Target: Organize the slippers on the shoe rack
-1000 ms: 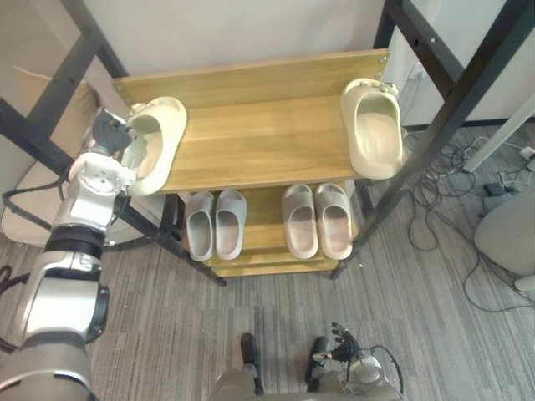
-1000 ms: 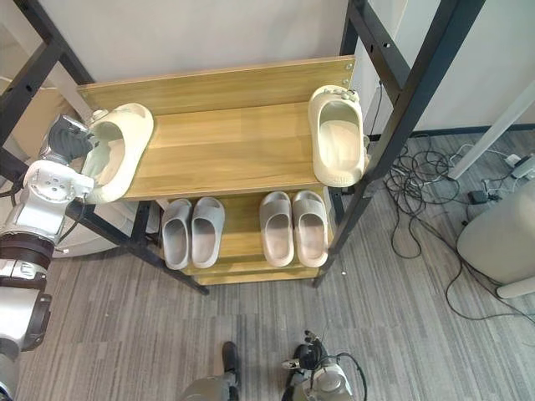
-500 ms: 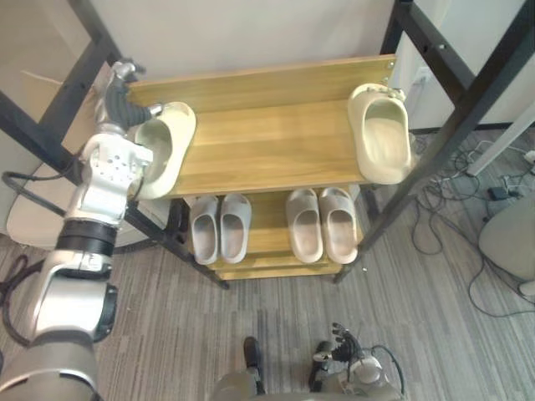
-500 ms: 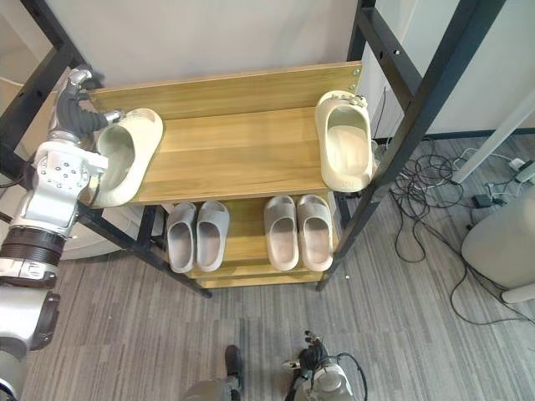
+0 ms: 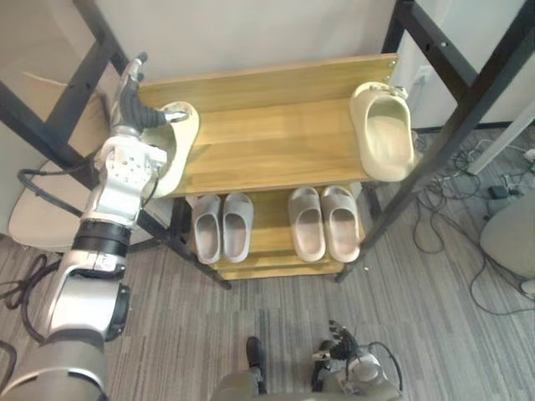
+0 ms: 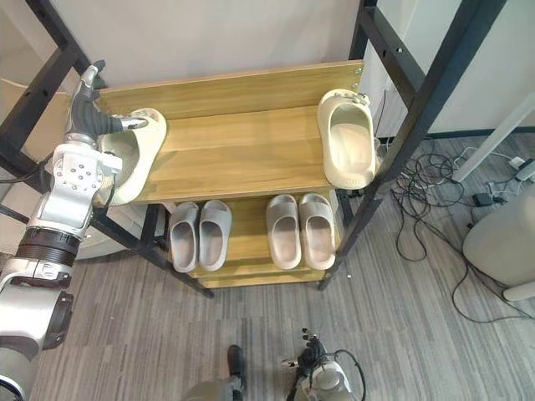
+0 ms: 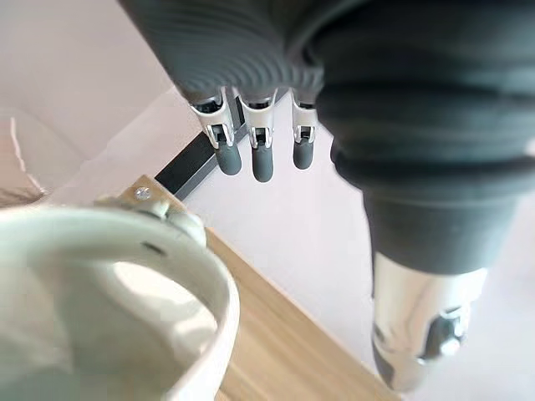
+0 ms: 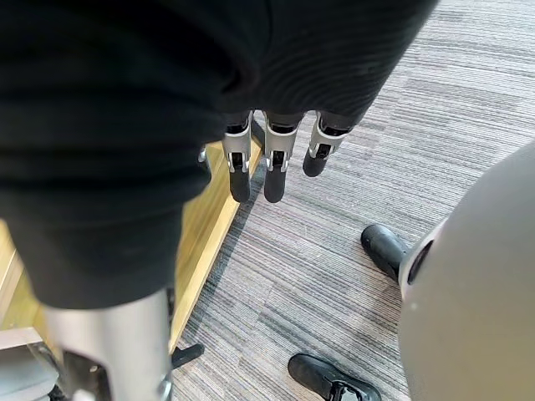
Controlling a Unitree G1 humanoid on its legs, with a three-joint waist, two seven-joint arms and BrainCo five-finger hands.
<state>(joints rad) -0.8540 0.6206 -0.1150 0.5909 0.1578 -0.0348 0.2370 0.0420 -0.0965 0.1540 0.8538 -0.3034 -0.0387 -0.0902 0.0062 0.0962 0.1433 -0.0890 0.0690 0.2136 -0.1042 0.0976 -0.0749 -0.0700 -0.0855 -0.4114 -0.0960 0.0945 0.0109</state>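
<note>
Grey ribbed carpet (image 5: 435,334) lies under a rack (image 5: 267,142) of pale wood shelves on black metal posts. Two smooth cream slippers sit on top, well apart: the left slipper (image 5: 180,138) and the right slipper (image 5: 383,142). Below are four grey slippers (image 5: 224,225), in two pairs. The left hand (image 5: 127,104) hovers over the left slipper, fingers straight, holding nothing. The right hand (image 8: 274,180) hangs low over the carpet, fingers relaxed.

**Right hand idle above the carpet**

The right hand (image 8: 273,159) hangs free and holds nothing; its fingers (image 8: 240,180) are straight in a row, pointing toward the floor (image 8: 334,276), a grey striped carpet; the thumb (image 8: 109,351) stands apart from them; a pale wooden edge of the shoe rack (image 8: 209,225) runs just beside the fingertips.
</note>
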